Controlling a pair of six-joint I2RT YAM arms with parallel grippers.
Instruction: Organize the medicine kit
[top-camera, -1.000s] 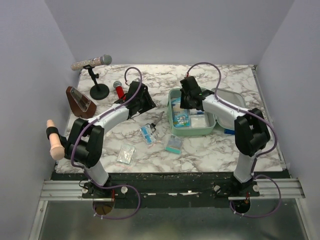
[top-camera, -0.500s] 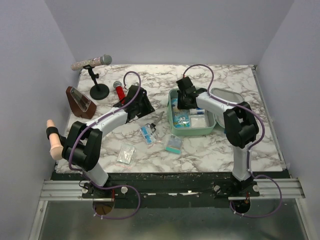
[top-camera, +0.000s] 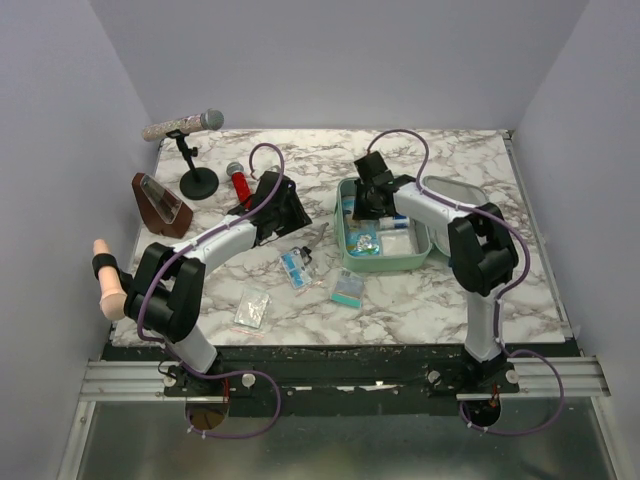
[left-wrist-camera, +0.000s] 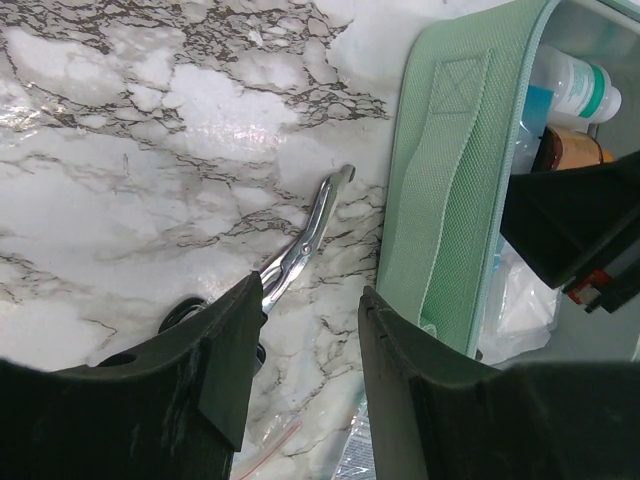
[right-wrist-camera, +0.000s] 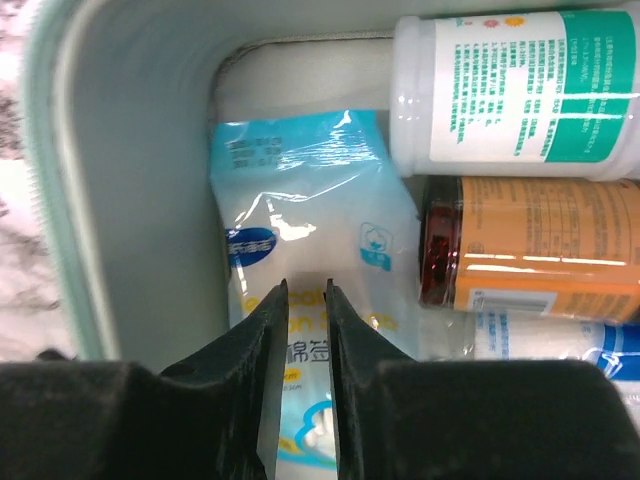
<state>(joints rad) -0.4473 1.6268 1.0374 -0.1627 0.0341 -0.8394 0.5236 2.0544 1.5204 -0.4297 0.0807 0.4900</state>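
Note:
The mint-green medicine kit (top-camera: 385, 264) lies open at centre right, its lid (top-camera: 462, 195) flat to its right. My right gripper (top-camera: 374, 198) reaches into its left end. In the right wrist view the jaws (right-wrist-camera: 306, 290) stand almost together, empty, just above a blue-and-white cotton swab packet (right-wrist-camera: 300, 200) that lies against the kit wall (right-wrist-camera: 130, 180). A white bottle (right-wrist-camera: 520, 90) and an amber bottle (right-wrist-camera: 540, 245) lie beside it. My left gripper (top-camera: 284, 212) is open and empty (left-wrist-camera: 310, 300) above the table, left of the kit wall (left-wrist-camera: 450, 190).
Metal scissors (left-wrist-camera: 305, 240) lie just ahead of the left fingers. Packets lie on the marble table (top-camera: 296, 266) (top-camera: 348, 288) (top-camera: 251, 309). A microphone stand (top-camera: 198, 180), a red item (top-camera: 240, 183) and a brown wedge (top-camera: 160, 203) stand at back left.
My right arm folded in and its gripper lowered into the kit. The left arm barely moved.

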